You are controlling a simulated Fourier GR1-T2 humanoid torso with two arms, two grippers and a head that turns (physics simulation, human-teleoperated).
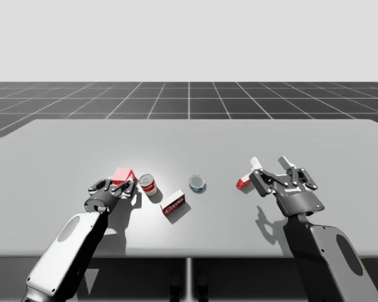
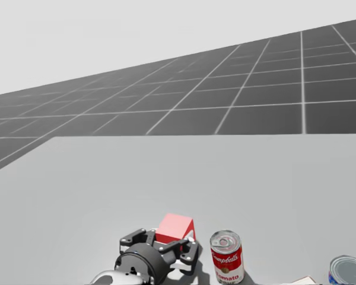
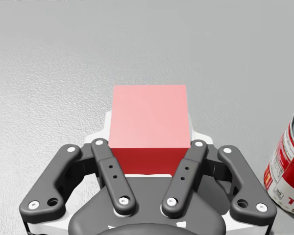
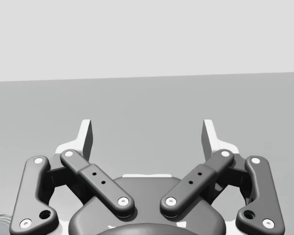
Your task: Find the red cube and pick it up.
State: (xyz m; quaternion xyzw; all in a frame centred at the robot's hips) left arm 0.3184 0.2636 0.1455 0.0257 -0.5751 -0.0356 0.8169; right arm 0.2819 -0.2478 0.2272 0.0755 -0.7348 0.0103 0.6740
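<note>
On the worktop (image 1: 189, 141), the cube (image 1: 121, 175) sits just left of the tall can (image 1: 148, 184), gripped between the fingers of the left gripper (image 1: 118, 186), a box (image 1: 174, 204) lies right of that can and nearer the robot, a low can (image 1: 198, 183) stands further right, and a second box (image 1: 242, 183) lies well to the right, just beside the right gripper (image 1: 272, 165).

red-and-white can (image 2: 226, 256), white script on its red band, red lettering below
</note>
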